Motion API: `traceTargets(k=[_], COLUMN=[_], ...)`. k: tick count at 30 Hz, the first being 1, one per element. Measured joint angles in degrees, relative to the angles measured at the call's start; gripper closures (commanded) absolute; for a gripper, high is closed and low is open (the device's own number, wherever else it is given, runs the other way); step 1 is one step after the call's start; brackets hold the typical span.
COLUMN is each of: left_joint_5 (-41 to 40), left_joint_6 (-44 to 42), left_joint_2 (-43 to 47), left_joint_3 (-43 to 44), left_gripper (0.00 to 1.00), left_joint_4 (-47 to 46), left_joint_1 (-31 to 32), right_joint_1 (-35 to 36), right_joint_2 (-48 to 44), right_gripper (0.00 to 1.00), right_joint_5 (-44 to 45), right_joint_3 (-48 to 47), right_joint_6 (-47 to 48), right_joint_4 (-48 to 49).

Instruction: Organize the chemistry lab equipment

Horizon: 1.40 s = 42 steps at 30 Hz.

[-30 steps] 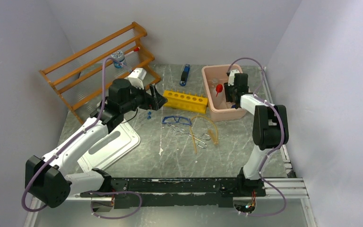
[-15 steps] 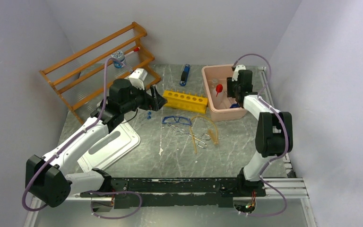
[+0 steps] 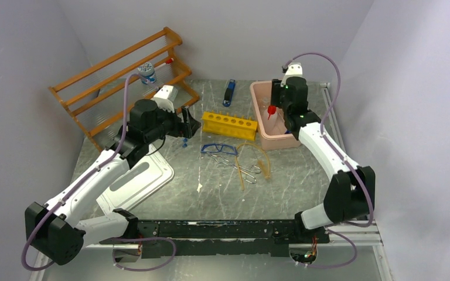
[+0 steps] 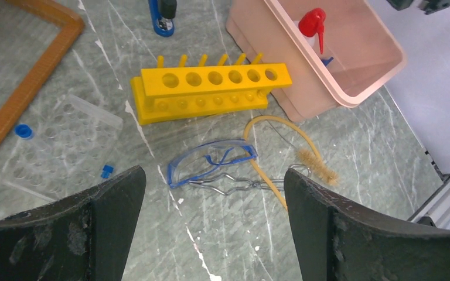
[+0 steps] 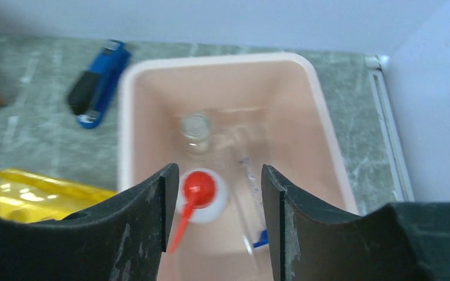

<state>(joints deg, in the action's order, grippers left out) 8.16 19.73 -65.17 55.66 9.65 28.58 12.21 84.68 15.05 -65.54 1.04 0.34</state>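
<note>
Counter (image 3: 287,187) of grey marbled stone, top view. The left hand (image 3: 188,124) hovers open and empty near the left end of a yellow plastic test-tube rack (image 3: 229,124). The right hand (image 3: 276,104) is over a pink plastic tub (image 3: 256,117) at far right, fingers apart, gripping nothing. Inside the tub a red-capped clear squeeze bottle (image 3: 271,109) stands upright. On the counter just in front of the rack lie blue-framed clear goggles (image 3: 219,148). Next to them are metal tongs (image 3: 241,168), with yellowish tubing (image 3: 263,155) looping beside both. A blue stapler (image 3: 229,92) lies behind the rack, a wooden shelf rack (image 3: 117,76) stands far left, and a white metal tray (image 3: 137,181) lies near left.

Left wrist view: both fingers wide apart, the gap empty. The goggles lie below mid-frame and the tongs touch their near rim. The tubing arcs to the right, with a bristle brush (image 4: 315,165) at its side. A clear plastic well plate (image 4: 64,137) lies at left with a loose blue cap (image 4: 23,130) at its edge.

Right wrist view, blurred: fingers apart. The bottle's red cap shows between them from above; contact cannot be told. A small clear vial (image 5: 195,130) stands behind it in the tub. A blue-capped clear tube (image 5: 253,205) lies on the tub floor right of the bottle.
</note>
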Motion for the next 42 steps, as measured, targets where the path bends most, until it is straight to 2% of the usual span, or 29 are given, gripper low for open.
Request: traceTargets(k=[6, 12, 14, 20, 23, 27, 34, 42], left_joint_5=[-2.8, -7.0, -8.3, -9.7, -9.7, -10.6, -8.6, -7.4], left_joint_6=[-1.3, -0.9, -0.6, -1.4, -2.2, -1.2, 3.8, 5.0], left_joint_2=[2.7, 4.9, 6.1, 13.0, 13.9, 13.8, 10.2, 7.2], left_joint_3=[0.0, 0.0, 0.0, -2.1, -2.1, -3.4, -3.7, -3.7], left_gripper=[0.08, 0.06, 0.02, 0.02, 0.02, 0.02, 0.05, 0.06], left_joint_4=[0.8, 3.0, 3.3, 1.3, 0.9, 0.9, 0.9, 1.0], left_joint_1=[0.0, 0.0, 0.0, 0.0, 0.0, 0.0, 0.0, 0.0], right_joint_1=[7.7, 13.4, 16.7, 27.4, 30.3, 32.2, 32.5, 32.5], right_joint_2=[-6.6, -11.9, -11.6, -7.7, -5.4, -1.4, 7.1, 12.8], right_gripper=[0.41, 0.41, 0.41, 0.42, 0.49, 0.55, 0.57, 0.62], right_joint_5=[-1.2, -6.4, -7.0, -6.5, -4.7, -0.1, 4.8, 5.3], right_joint_3=[-3.6, -4.2, -5.0, -3.4, -1.2, 1.9, 4.1, 4.7], right_joint_6=[-0.4, -2.6, -4.1, -11.3, -15.6, -22.4, -30.2, -32.6], right_joint_4=[-5.5, -11.6, -15.5, -22.1, -24.3, -26.1, -28.4, -28.2])
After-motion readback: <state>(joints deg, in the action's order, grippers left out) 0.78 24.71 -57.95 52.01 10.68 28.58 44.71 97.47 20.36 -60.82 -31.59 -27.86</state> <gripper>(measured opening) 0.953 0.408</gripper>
